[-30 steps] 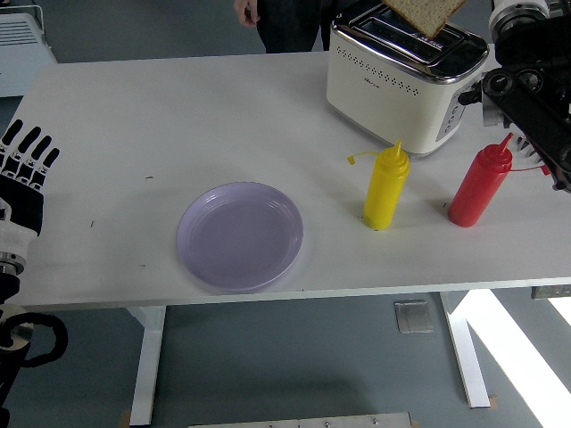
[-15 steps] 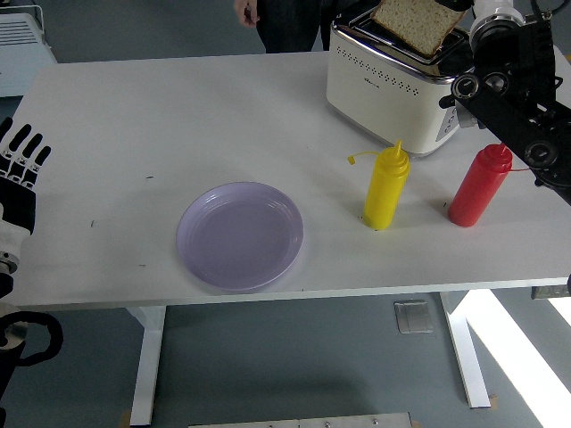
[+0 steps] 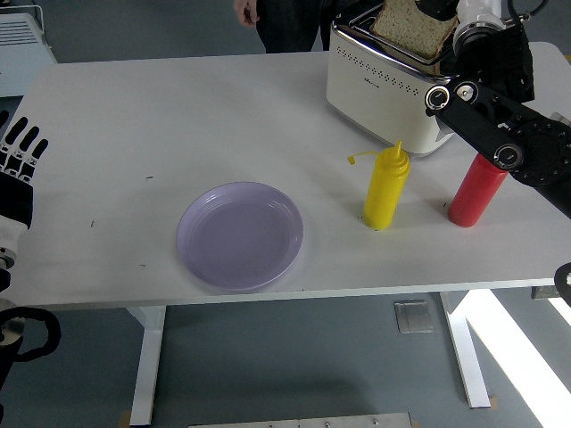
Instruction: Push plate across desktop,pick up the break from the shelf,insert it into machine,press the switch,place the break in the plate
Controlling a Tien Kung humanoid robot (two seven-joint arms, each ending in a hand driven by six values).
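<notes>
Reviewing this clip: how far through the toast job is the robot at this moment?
Done: the plate sits mid-table and the bread slice is off its shelf. In hand: the right arm reaches over the toaster, with the slice tilted at the slot and not yet fully in; its hand is hidden at the top edge. The left hand rests open at the left edge. Left: seating the bread, pressing the switch, plating it.

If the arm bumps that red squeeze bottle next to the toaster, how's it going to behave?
The red bottle is tall and narrow, so it would probably tip. It looks like light plastic, so likely slides easily on the smooth table. The right arm crosses just above it.
</notes>
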